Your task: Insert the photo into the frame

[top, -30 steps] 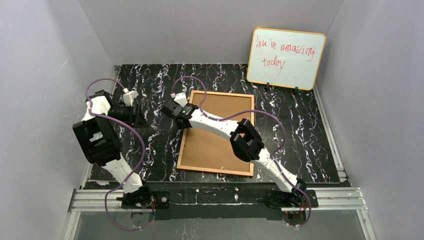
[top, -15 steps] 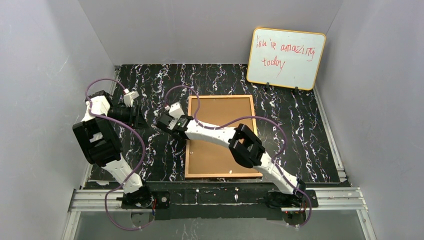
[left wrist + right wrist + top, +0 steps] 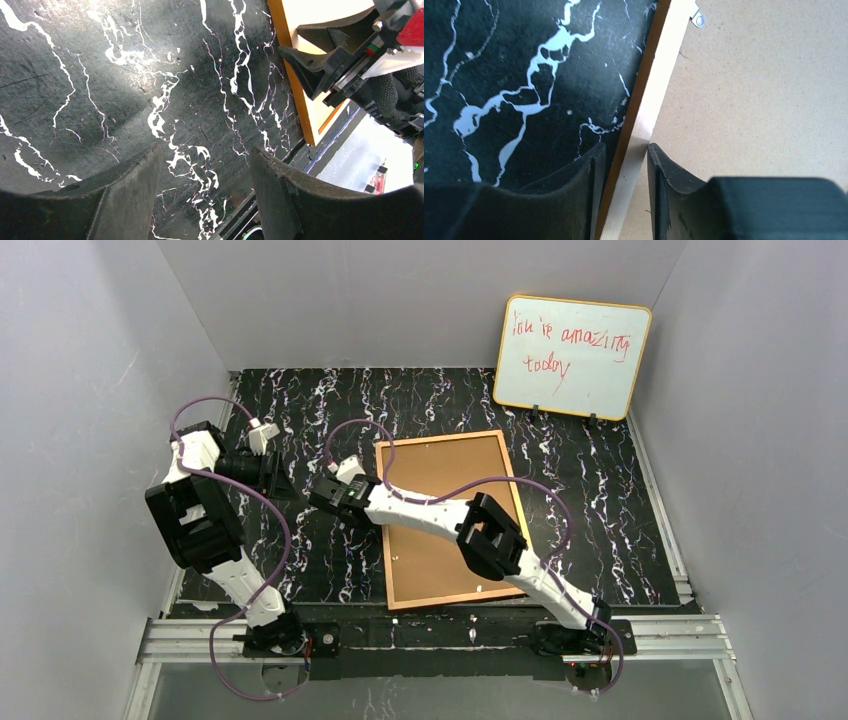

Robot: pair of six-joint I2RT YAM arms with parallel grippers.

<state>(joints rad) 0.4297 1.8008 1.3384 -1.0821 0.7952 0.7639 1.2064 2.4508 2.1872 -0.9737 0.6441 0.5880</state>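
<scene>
A thin orange-brown wooden picture frame [image 3: 430, 565] lies flat and back-side up on the black, white-veined marble-patterned surface [image 3: 300, 420]. Its plain brown backing board faces the camera, and its long sides sit slightly askew to the near edge.

The right gripper [image 3: 624, 150] reaches across to the frame's left rail. In the right wrist view its jaws are partly closed and straddle that rail. One finger [image 3: 584, 175] is on the outer, marble side and the other is on the board side, and the pale wood fills the gap between them. That looks like a pinch on the rail rather than a hover.

The left gripper [image 3: 205, 160] hangs over bare marble well to the left of the frame. Its jaws are wide apart and hold nothing.

A small metal turn clip [image 3: 698, 20] sits at the inner edge of the rail, so the backing seems to be fastened in place. The glossy photo shows in no view, and I cannot tell whether it is under the board or elsewhere. A yellow-edged whiteboard with red handwriting [image 3: 572, 357] leans against the back wall and plays no part here.

By my reading, the step in hand is positioning the frame, and the insertion itself has not started. The next move probably calls for letting go of the rail, turning the clips aside and lifting the backing. One arm would need to steady the frame so that it does not skate across the smooth surface.
</scene>
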